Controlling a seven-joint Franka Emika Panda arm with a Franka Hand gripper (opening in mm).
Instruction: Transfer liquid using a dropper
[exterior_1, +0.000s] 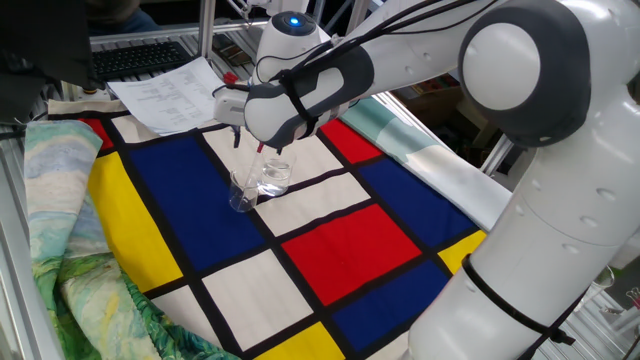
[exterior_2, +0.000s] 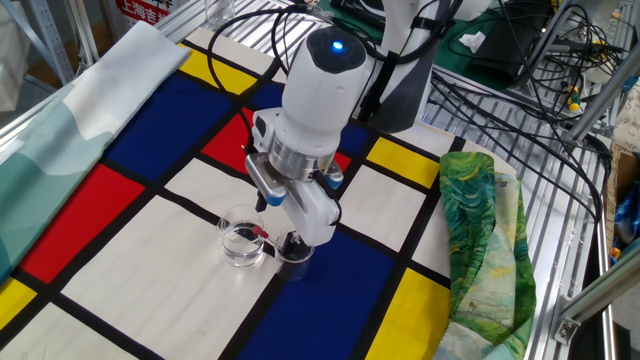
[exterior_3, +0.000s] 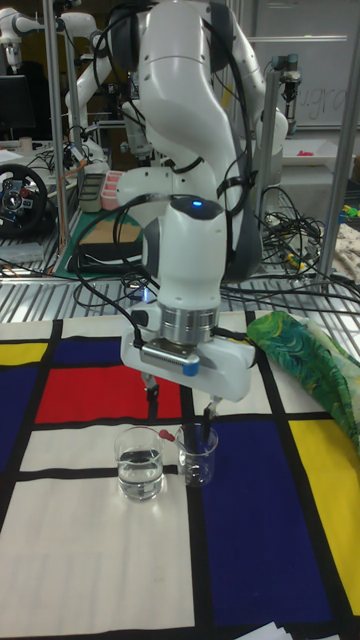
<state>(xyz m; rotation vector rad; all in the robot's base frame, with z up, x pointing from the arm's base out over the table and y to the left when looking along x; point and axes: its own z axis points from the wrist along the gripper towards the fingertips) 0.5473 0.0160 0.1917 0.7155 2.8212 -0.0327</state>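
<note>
Now; 2 beakers (exterior_3: 139, 461) (exterior_3: 197, 455); 1 dropper (exterior_3: 170, 437); jaws (exterior_3: 180, 402) apart, gripping nothing

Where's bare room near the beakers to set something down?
Free: the white panel beside the big beaker, on the side away from the arm, and the blue panel between the small beaker and the yellow panel. Crowded: both beakers stand close together under the open claw.
</note>
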